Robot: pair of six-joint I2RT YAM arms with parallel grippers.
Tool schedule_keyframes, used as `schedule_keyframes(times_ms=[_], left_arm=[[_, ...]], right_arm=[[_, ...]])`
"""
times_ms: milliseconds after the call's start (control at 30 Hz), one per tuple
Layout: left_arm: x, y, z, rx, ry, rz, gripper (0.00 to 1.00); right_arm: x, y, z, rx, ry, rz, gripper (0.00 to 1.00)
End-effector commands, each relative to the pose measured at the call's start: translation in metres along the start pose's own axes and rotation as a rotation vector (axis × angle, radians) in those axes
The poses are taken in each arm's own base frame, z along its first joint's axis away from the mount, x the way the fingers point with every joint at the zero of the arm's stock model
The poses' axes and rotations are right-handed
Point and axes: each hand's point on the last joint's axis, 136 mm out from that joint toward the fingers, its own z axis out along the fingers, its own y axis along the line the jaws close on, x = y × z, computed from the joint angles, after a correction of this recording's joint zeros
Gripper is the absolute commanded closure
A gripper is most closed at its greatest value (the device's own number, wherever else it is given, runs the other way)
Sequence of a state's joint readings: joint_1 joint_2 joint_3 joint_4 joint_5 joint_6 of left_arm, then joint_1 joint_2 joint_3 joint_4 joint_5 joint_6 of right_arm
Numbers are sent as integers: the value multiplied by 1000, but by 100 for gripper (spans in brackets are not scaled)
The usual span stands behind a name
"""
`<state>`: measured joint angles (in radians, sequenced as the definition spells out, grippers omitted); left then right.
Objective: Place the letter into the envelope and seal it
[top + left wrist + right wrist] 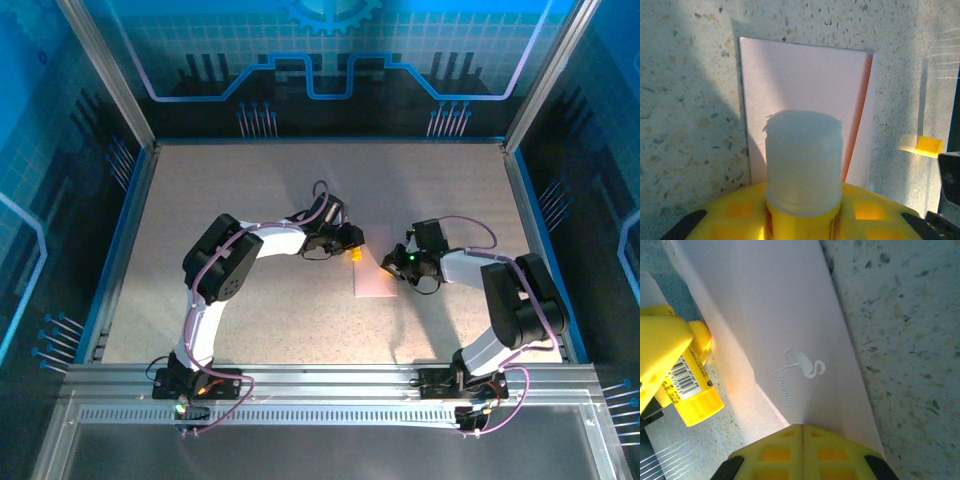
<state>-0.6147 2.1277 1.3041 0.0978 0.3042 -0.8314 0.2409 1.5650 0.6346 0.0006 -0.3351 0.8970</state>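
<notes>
The pale pink envelope (375, 280) lies on the speckled table between the two arms. The right wrist view shows an embossed flamingo mark on the envelope (770, 315). My right gripper (402, 266) is shut on its right edge, and the paper rises into the closed yellow fingertips (802, 429). My left gripper (350, 243) is shut on a yellow glue stick (804, 160). The stick's whitish tip points at the envelope (800, 75) from just off its upper left corner. The barcode label on the glue stick (690, 390) faces the right wrist camera. The letter is out of view.
Blue walls and metal posts (130, 110) fence the table on three sides. An aluminium rail (320, 385) carries both arm bases along the near edge.
</notes>
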Motion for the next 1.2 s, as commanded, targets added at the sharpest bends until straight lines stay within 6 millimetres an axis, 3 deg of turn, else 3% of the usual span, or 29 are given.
schedule_keyframes(times_ms=[0,167,400,467,567,667,767,900,1067,1167], left_arm=[[11,-5,-13,-12,29,39,100],[9,-17,-23,7,23,66,100],[2,-47,-54,64,-13,124,100],[0,-58,-65,97,-21,141,100],[2,-77,-81,168,-13,196,100],[6,-92,-98,251,-1,244,100],[7,-100,-114,295,-8,278,100],[4,-107,-135,351,-27,314,100],[-5,-121,-161,461,-69,336,99],[-10,-135,-179,549,-90,352,96]], right_arm=[[-15,14,-17,1,-43,-34,100],[-22,33,-34,-25,-69,-66,98],[-30,55,-64,-44,-123,-137,80],[-31,66,-75,-66,-140,-185,72],[-34,81,-90,-102,-163,-242,51],[-38,95,-105,-135,-192,-289,36],[-38,99,-113,-146,-208,-345,29],[-46,117,-139,-182,-309,-417,19],[-41,123,-157,-249,-392,-457,0],[-37,129,-164,-295,-407,-490,0]])
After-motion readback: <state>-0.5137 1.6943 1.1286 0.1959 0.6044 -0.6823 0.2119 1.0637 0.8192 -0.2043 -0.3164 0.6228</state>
